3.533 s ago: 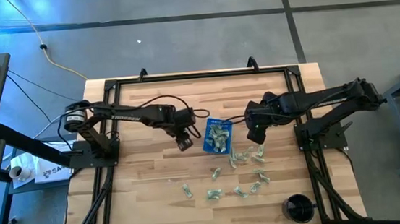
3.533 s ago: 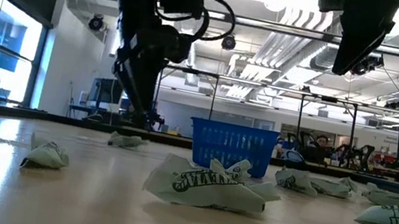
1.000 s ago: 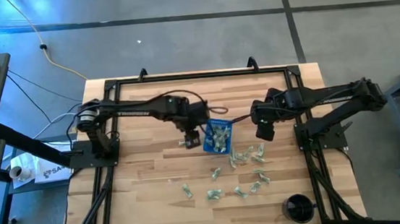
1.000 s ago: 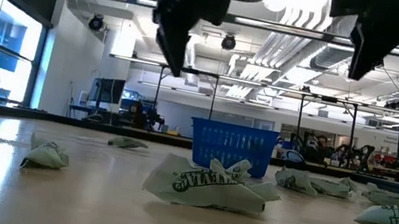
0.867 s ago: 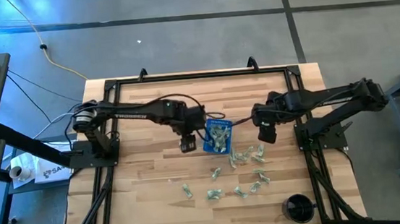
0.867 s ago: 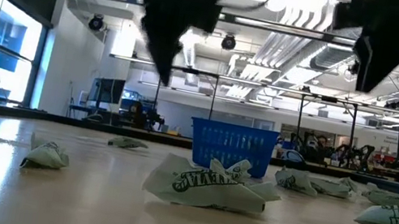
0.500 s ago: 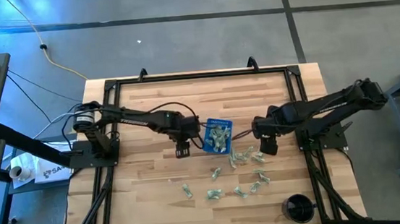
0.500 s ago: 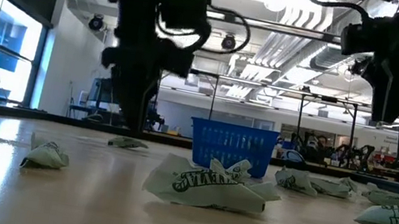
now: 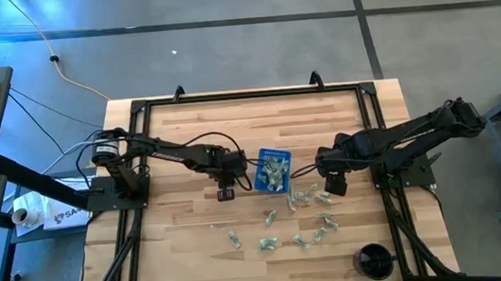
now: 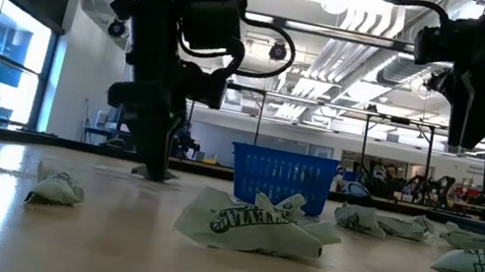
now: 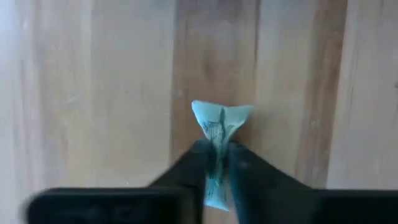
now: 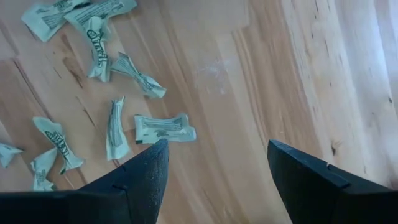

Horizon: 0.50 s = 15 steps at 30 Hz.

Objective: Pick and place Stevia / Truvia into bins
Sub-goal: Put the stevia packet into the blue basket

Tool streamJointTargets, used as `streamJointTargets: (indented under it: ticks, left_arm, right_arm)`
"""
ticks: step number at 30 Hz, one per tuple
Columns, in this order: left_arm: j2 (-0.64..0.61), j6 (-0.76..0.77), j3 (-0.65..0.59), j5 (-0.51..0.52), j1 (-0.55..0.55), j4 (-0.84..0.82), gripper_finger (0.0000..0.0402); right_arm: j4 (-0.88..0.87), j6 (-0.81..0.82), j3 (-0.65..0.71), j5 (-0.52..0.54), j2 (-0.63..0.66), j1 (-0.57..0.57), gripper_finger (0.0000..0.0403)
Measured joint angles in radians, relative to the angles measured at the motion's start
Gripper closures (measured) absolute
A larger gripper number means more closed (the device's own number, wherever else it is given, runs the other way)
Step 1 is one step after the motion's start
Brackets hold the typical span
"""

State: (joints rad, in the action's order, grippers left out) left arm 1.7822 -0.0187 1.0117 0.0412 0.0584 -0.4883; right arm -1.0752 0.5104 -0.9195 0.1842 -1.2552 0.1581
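Observation:
The Stevia sachets are small, crumpled, pale green and white. Several lie loose on the table near the blue bin, and several more lie inside it. The blue bin is a small square tray in mid-table, also seen in the low view. My left gripper is down at the table left of the bin, shut on one sachet. My right gripper hangs open, well above the loose sachets right of the bin. My left gripper pinches one sachet between its two fingers, coming from above and pointing down. The crumpled paper is caught about its middle, and one end fans out past the fingertips. In the low view the fingers reach the tabletop, so the sachet is not lifted.
A round black cup stands near the table's near right corner. Big crumpled sachets lie close to the low camera. A black frame borders the table. Bare wood lies left of and beyond the bin.
My left gripper has moved from high beside the bin's left wall toward the near edge and down to the table, onto the sachet lying left of the bin. My right gripper has shifted toward the near edge, over the loose sachets, and come partway down.

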Motion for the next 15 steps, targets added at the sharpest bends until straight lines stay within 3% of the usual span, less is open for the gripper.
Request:
streamJointTargets:
  ticks: [3,8,11,15]
  left_arm:
    - [-0.002,0.004,0.035,0.027,0.001,-0.069,0.038]
    - [-0.049,0.007,0.164,0.027,0.001,-0.197,0.0358]
    - [-0.066,-0.001,0.256,0.02,0.0,-0.227,0.0372]
    - [-0.069,-0.055,0.346,-0.071,0.01,-0.124,0.038]
  right_arm:
    - [0.0,-0.012,0.0,0.004,0.0,0.0,0.0141]
    - [-0.007,-0.019,0.0,-0.008,0.003,0.013,0.0141]
    - [-0.02,-0.018,0.0,0.004,0.008,0.031,0.0141]
    - [-0.029,-0.032,0.013,0.021,0.008,0.052,0.0141]
